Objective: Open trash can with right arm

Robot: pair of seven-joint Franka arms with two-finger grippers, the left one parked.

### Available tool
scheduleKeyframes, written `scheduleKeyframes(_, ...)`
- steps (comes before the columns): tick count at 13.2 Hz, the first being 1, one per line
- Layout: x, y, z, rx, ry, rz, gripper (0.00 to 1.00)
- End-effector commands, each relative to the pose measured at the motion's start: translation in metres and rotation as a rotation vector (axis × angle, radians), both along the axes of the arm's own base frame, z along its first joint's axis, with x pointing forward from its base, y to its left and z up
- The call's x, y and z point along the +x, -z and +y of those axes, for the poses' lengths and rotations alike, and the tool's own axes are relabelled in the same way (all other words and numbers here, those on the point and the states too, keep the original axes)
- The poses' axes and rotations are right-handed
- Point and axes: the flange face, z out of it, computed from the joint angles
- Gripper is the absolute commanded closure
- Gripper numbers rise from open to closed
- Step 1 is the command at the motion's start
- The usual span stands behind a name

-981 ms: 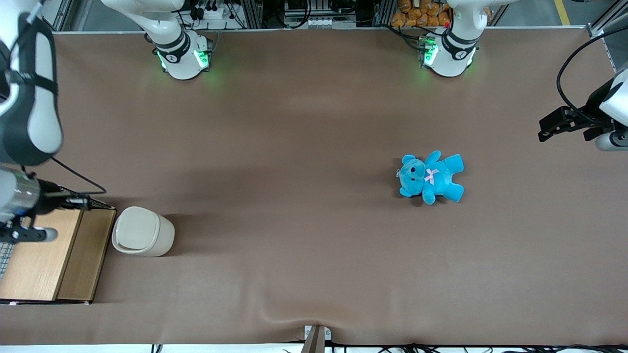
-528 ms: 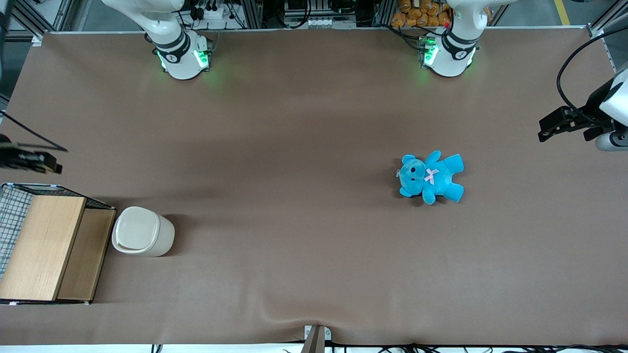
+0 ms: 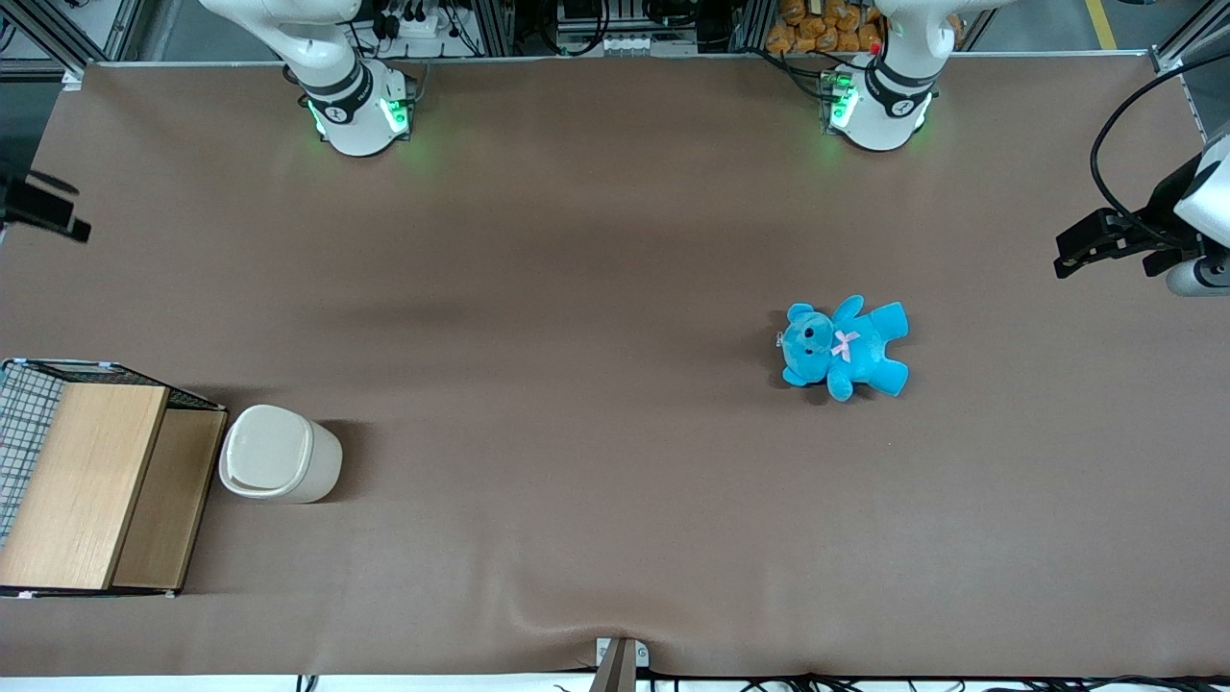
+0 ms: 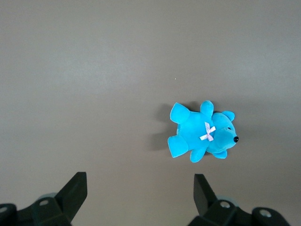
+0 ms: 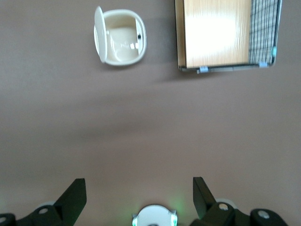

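The trash can (image 3: 279, 467) is a small cream-white bin standing beside the wooden-topped basket at the working arm's end of the table. In the right wrist view the trash can (image 5: 121, 36) shows a hollow inside, with its lid (image 5: 99, 33) tipped up on edge at one side. My right gripper (image 5: 138, 197) is open and empty, high above the brown table and well away from the can, near the arm's own base. In the front view only a black part of the gripper (image 3: 43, 207) shows at the picture's edge, farther from the camera than the can.
A wire basket with a wooden top (image 3: 86, 485) stands right beside the can; it also shows in the right wrist view (image 5: 225, 33). A blue teddy bear (image 3: 844, 346) lies toward the parked arm's end. The working arm's base (image 3: 356, 106) is at the back edge.
The right arm has pulled away from over the basket and can, rising and moving farther from the front camera, until only a black part stays in view. The can has not moved.
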Motion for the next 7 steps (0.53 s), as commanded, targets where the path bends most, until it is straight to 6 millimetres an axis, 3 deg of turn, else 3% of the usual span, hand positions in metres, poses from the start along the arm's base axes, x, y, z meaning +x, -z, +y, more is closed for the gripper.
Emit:
scheduleKeyframes(1, -0.017, -0.011, 0.002, -0.014, 0.022, -0.001, 0.00)
scheduleKeyframes(7, -0.029, -0.022, 0.009, -0.030, 0.024, 0.009, 0.00)
